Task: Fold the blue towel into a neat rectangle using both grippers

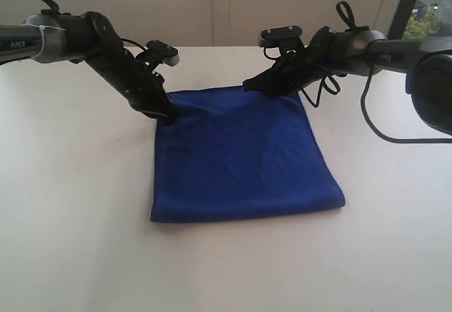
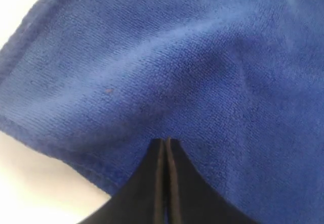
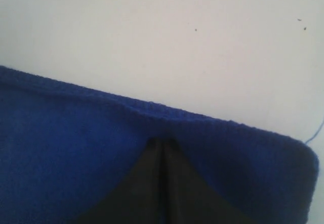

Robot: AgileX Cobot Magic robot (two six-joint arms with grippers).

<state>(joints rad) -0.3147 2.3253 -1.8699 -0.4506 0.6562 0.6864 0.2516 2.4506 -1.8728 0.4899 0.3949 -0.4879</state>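
The blue towel (image 1: pixel 244 157) is lying flat on the white table (image 1: pixel 70 220). The left claw (image 1: pixel 169 116) is pinching its far left corner, shut tight on the cloth. The right claw (image 1: pixel 248 85) is pinching the far edge, shut tight too.

One blue towel (image 1: pixel 240 157), two robot arms counted as one left arm (image 1: pixel 106 51) and one right arm (image 1: pixel 353 47), two end effectors counted as one left end effector (image 1: pixel 168 116) and one right end effector (image 1: pixel 248 85), one white bench (image 1: pixel 70 220), one loose blue thread (image 3: pixel 315 132)
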